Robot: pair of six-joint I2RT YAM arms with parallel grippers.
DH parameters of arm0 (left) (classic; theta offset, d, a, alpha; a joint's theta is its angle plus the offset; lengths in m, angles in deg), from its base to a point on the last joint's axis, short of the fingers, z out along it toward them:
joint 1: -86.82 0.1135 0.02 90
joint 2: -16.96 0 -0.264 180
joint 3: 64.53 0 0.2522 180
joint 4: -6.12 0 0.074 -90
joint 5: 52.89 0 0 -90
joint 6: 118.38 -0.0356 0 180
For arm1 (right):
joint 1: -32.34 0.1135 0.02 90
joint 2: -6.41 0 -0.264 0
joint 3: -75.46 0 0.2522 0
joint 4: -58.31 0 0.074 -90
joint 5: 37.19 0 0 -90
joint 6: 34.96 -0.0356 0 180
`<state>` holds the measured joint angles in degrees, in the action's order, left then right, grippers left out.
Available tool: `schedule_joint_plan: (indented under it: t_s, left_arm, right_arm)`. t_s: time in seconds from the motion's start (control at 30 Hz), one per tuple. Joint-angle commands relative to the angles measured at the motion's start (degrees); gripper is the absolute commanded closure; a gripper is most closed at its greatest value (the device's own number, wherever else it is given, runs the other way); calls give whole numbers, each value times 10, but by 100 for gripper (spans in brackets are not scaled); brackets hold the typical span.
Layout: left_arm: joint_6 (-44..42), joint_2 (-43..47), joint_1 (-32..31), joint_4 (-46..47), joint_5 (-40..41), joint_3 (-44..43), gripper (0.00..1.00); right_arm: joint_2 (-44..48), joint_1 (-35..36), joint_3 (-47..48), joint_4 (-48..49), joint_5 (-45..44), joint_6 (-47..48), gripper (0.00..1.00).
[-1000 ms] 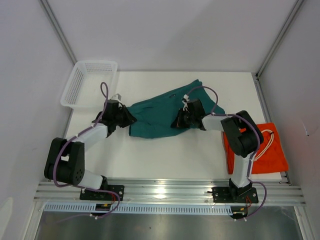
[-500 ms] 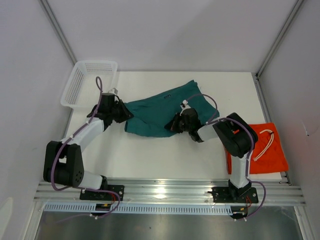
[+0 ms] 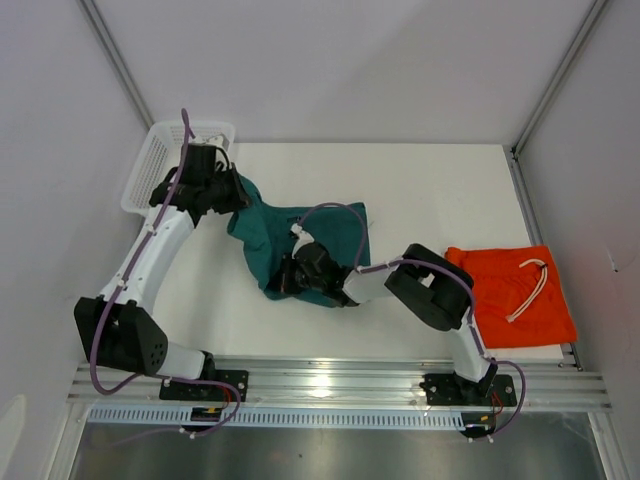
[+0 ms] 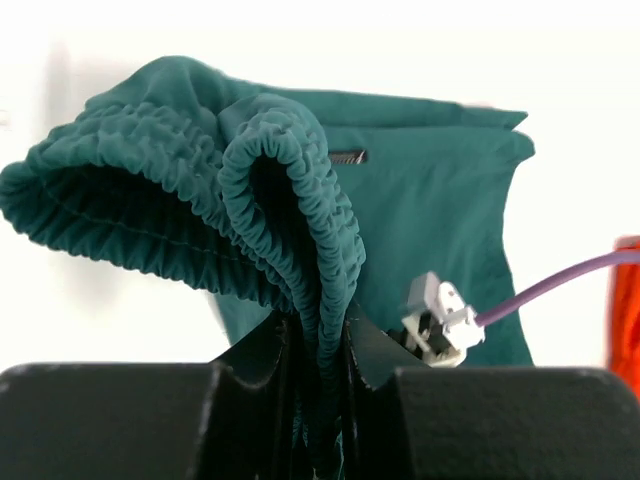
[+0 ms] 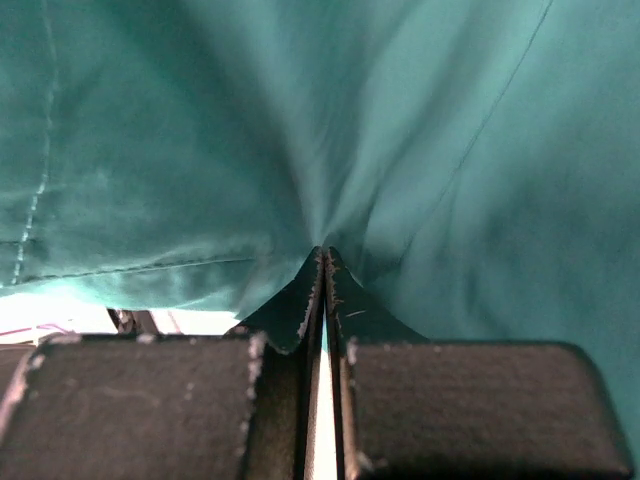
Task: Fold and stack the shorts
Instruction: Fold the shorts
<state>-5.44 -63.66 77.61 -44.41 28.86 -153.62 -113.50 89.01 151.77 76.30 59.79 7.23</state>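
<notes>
Both jaws I see clenched on the teal shorts [image 3: 270, 235]: left gripper [image 4: 318, 335] pinching the ruffled waistband [image 4: 290, 160], right gripper [image 5: 322, 268] nipping a fold; orange shorts [image 3: 510, 300] lie well right of it.

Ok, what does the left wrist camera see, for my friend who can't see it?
The left tool is shut on the ruffled waistband of soft teal green fabric shorts, which bunches into an open loop above it.

basket [image 3: 140, 186]: white mesh, far-left table corner | table [image 3: 430, 190]: white
</notes>
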Motion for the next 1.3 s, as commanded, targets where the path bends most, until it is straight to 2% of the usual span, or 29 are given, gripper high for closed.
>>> schedule_joint_plan:
  t_s: [0.0, 0.2, 0.4, 0.63, 0.77, 0.9, 1.27]
  left_arm:
    - [-60, 17, 5, -42, 35, -51, 100]
    - [-92, 34, -3, -53, 10, -37, 100]
    - [-109, 29, -41, -75, 60, -35, 100]
    - [-114, 12, -63, -104, 111, -58, 100]
    - [-111, 5, -77, -113, 127, -71, 100]
    - [-112, -9, -83, -129, 148, -95, 100]
    - [-120, -33, -117, -158, 191, -130, 100]
  right_arm:
    - [8, -15, 28, -68, 1, 29, 100]
    - [68, -61, 40, -120, 48, 43, 97]
    - [127, -95, 35, -181, 64, 67, 98]
    - [188, -182, 6, -264, 68, 119, 99]
    - [198, -254, 3, -321, 73, 151, 100]
    - [195, -282, 2, -371, 44, 178, 100]
    - [140, -282, 8, -421, -8, 195, 100]
